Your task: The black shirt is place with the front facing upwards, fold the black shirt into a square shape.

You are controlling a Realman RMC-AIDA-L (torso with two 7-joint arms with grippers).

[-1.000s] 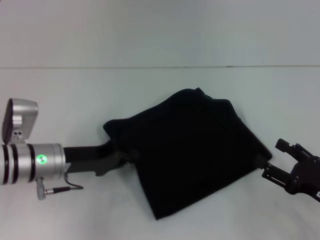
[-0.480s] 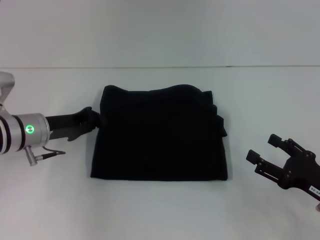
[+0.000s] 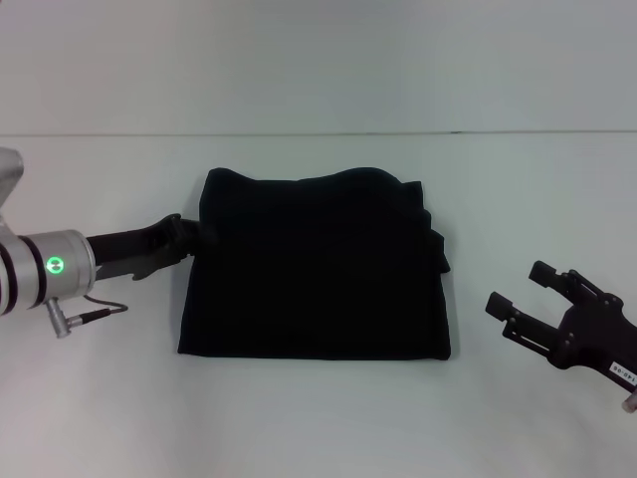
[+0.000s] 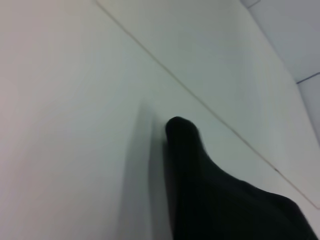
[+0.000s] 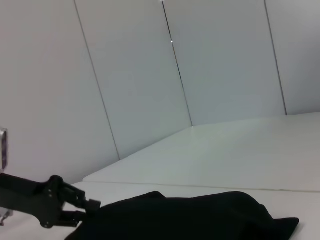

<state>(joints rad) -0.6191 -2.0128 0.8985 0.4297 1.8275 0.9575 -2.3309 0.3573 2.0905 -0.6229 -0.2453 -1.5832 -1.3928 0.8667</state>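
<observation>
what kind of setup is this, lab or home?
Probably a lab test bench: plain white table, bare panelled wall, and only the folded black shirt between the left gripper and right gripper.

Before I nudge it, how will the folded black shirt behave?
The black shirt is probably floppy: its far edge ripples. Layers stick out on its right side, so pushing may shift them. Lifting by the left pincer at one edge would likely unfold it.

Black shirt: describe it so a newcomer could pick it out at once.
On the white table, between the two arms, lies the black shirt, folded into a rough square. It is the only soft, flat dark thing; the left gripper touches its edge, the right gripper stands apart.
</observation>
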